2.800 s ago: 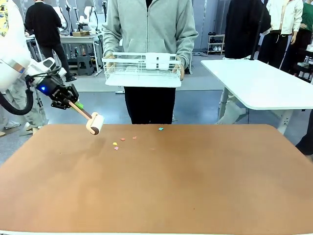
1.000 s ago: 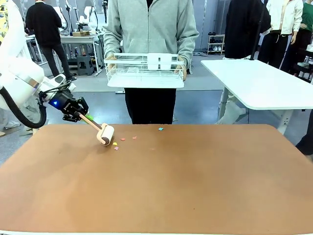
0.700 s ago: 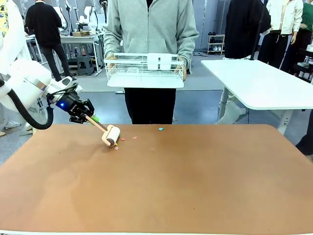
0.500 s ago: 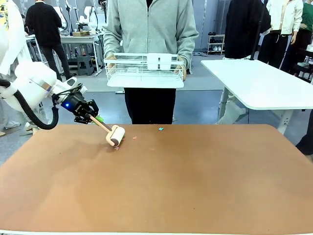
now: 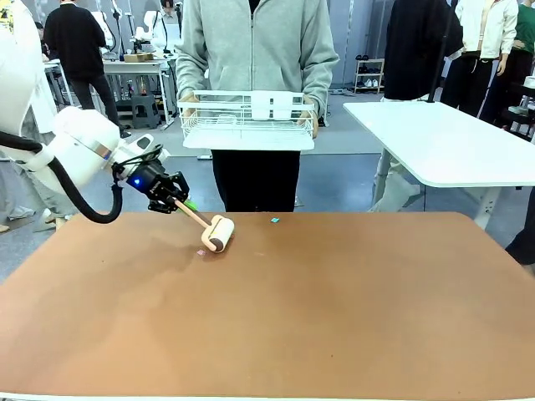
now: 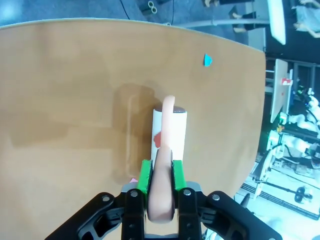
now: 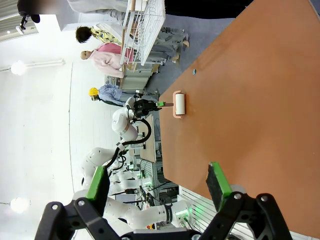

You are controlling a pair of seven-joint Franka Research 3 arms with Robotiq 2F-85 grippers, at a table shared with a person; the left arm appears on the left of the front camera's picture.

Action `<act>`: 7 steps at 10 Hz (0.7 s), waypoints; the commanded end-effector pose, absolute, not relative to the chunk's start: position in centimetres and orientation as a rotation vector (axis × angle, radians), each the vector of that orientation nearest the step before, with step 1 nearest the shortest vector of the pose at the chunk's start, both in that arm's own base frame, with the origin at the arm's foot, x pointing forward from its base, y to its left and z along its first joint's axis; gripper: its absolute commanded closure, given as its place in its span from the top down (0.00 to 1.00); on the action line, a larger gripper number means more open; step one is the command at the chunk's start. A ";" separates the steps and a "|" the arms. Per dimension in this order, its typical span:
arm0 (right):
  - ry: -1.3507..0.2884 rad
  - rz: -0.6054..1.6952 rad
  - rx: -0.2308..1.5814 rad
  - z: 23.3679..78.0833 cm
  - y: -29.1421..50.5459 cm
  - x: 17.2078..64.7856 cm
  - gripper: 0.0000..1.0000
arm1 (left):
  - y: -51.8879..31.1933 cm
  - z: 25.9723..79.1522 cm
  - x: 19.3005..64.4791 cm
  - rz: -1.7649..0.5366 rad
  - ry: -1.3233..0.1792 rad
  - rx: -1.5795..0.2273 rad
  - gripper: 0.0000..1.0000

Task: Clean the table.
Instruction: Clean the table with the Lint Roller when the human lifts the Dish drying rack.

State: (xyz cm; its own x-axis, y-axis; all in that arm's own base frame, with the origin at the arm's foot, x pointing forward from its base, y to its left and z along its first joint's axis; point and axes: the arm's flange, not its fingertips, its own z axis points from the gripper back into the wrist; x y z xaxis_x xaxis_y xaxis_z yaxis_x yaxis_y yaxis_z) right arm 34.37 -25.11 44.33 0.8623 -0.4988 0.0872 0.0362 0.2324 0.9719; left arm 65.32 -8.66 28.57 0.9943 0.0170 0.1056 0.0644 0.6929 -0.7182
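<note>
Right pincer (image 7: pixel 158 181) spread wide above the table (image 7: pixel 260 90); a roller (image 7: pixel 179 105) rests farther off.

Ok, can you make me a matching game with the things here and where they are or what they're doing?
Things:
1 lint roller
2 wire basket
3 blue scrap
4 right gripper

States:
A open, holding nothing
B lying loose near the far edge of the table
C held by the person
D clamped in the left gripper

Pairs: 1-D, 2-C, 3-B, 4-A
</note>
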 end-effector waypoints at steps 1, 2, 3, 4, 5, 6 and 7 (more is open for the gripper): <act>-0.436 -0.375 1.304 44.5 -24.9 34.0 1.00 | -10.8 24.7 64.9 0.047 -0.135 -0.720 0.22; -0.436 -0.375 1.304 44.5 -24.9 34.0 1.00 | -11.9 24.2 65.0 0.064 -0.134 -0.719 0.22; -0.436 -0.375 1.304 44.5 -24.9 34.0 1.00 | -13.0 23.9 65.2 0.076 -0.128 -0.720 0.22; -0.436 -0.375 1.304 44.5 -24.9 34.0 1.00 | -14.2 23.7 65.5 0.081 -0.129 -0.716 0.22; -0.436 -0.375 1.304 44.5 -24.9 34.0 1.00 | -15.3 23.6 65.7 0.085 -0.132 -0.714 0.22; -0.436 -0.375 1.304 44.5 -24.9 34.0 1.00 | -16.7 23.4 66.0 0.090 -0.132 -0.711 0.22; -0.436 -0.375 1.304 44.5 -24.9 34.0 1.00 | -17.8 23.3 66.1 0.083 -0.137 -0.711 0.22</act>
